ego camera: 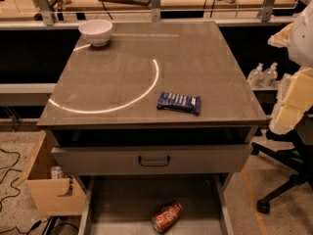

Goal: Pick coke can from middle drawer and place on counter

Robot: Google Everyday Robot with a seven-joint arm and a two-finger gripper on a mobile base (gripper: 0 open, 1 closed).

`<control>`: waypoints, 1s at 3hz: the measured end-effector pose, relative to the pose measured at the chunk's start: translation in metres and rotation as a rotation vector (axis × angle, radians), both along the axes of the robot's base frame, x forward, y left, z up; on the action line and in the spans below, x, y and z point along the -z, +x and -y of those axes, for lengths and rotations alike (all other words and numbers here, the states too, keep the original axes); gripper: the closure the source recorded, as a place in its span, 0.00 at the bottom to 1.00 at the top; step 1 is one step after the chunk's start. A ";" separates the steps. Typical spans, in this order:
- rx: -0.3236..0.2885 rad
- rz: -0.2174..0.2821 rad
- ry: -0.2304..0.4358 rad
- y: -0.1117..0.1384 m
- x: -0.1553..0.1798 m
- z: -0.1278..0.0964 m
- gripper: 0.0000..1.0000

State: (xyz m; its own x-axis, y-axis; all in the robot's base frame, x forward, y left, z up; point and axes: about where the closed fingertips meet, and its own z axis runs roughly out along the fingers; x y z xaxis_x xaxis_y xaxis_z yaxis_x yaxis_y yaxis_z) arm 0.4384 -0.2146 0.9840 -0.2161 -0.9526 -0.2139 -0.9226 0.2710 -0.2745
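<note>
The coke can (167, 216) is red-orange and lies on its side on the grey floor of the open middle drawer (122, 204), near the front centre. The counter (195, 62) is the glossy grey-brown top with a pale arc, above the drawer. My gripper (279, 80) is at the right edge of the view, beside the counter's right side and well above the can. Its cream fingers (293, 102) stand apart, holding nothing.
A white bowl (96, 32) stands at the counter's back left. A dark-blue snack bar (179, 102) lies near its front right. A drawer front with a dark handle (154, 160) sticks out above the open drawer. An office chair base (283, 180) is at the right, a cardboard box (51, 185) at the left.
</note>
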 end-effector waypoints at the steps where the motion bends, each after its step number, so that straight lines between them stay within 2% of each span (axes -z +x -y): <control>1: 0.000 0.000 0.000 0.000 0.000 0.000 0.00; 2: 0.079 -0.035 0.049 0.006 0.009 0.002 0.00; 3: 0.270 -0.125 0.120 -0.005 0.031 0.016 0.00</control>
State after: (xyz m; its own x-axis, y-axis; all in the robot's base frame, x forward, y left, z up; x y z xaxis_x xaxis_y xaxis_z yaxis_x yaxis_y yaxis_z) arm 0.4338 -0.2303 0.9532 -0.4897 -0.8266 -0.2773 -0.8373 0.5346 -0.1148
